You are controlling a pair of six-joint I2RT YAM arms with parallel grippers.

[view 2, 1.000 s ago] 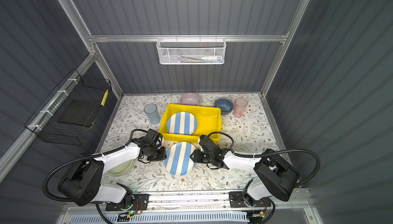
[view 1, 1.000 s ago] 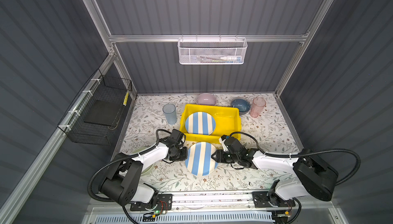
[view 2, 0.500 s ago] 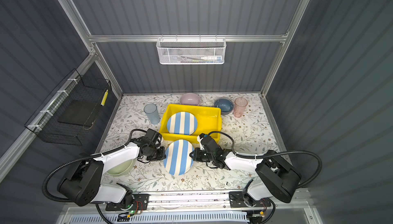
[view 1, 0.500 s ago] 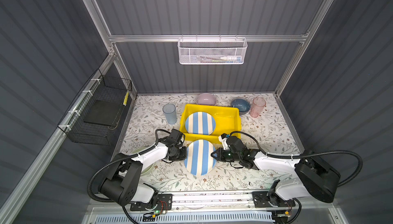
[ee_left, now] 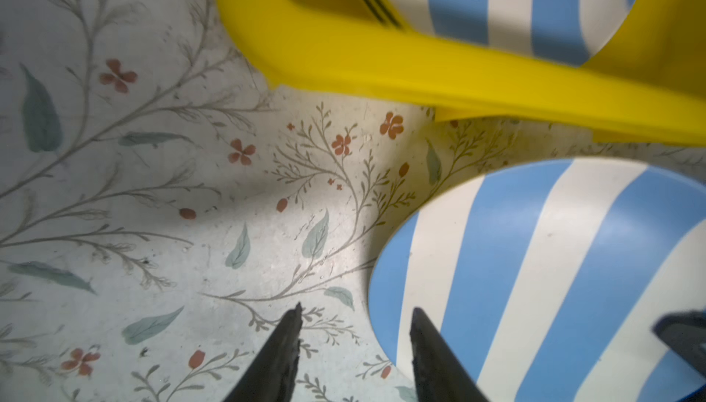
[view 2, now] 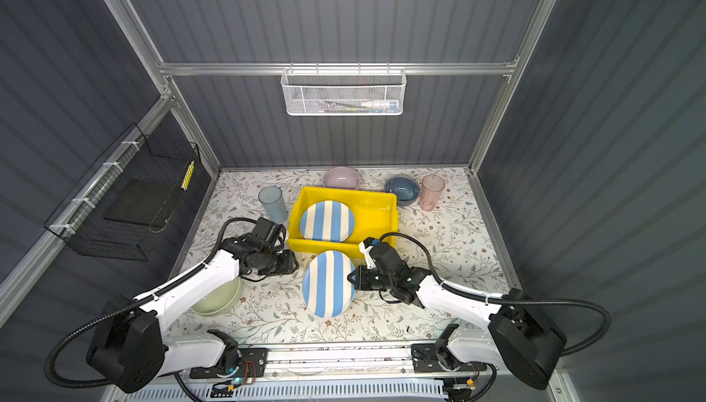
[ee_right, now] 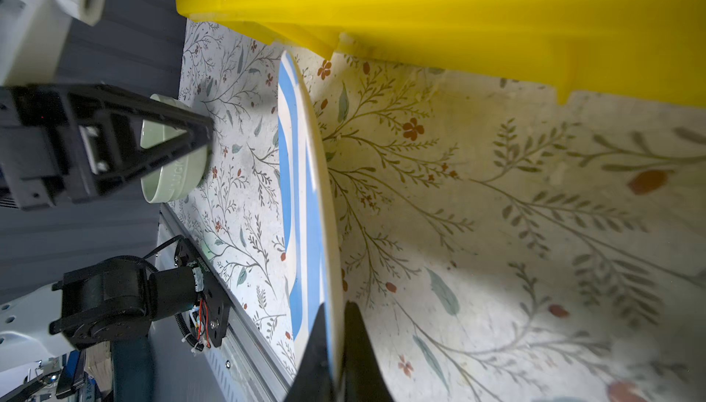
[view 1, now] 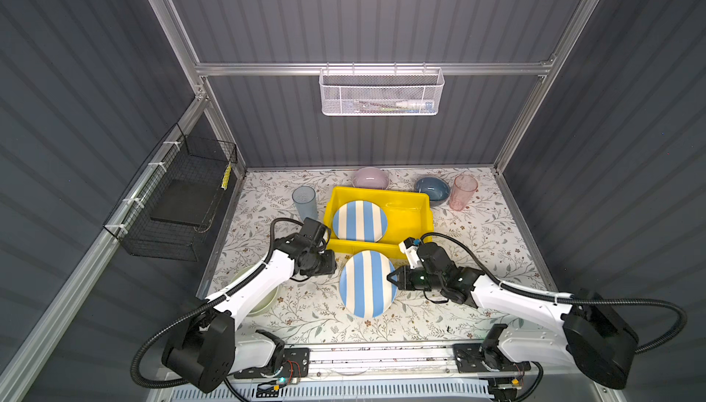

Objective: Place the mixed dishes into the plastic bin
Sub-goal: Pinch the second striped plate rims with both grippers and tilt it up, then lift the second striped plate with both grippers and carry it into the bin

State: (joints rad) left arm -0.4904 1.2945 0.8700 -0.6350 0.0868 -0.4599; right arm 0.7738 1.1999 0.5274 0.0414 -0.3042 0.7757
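A blue-white striped plate (view 1: 366, 283) (view 2: 328, 283) hovers tilted just in front of the yellow plastic bin (view 1: 407, 215) (view 2: 376, 209). My right gripper (view 1: 389, 278) (ee_right: 336, 306) is shut on the plate's right rim (ee_right: 305, 190). The left gripper (view 1: 336, 266) (ee_left: 355, 314) is open beside the plate's left edge (ee_left: 496, 266), not touching it. Another striped plate (view 1: 359, 221) lies in the bin's left half. A lilac bowl (view 1: 370, 178), dark blue bowl (view 1: 431, 189), pink tumbler (view 1: 462, 192) and blue tumbler (view 1: 304, 202) stand around the bin. A pale green bowl (view 2: 217, 299) sits under my left arm.
A black wire basket (view 1: 179, 197) hangs on the left wall and a white mesh basket (view 1: 382, 92) on the back wall. The bin's near wall (ee_right: 439, 10) stands right behind the held plate. A metal rail (view 1: 363, 354) runs along the table's front edge.
The right gripper closed on the plate's right rim. The left gripper, shut at the plate's left edge before, has opened and let go. The plate has been lifted and tilted.
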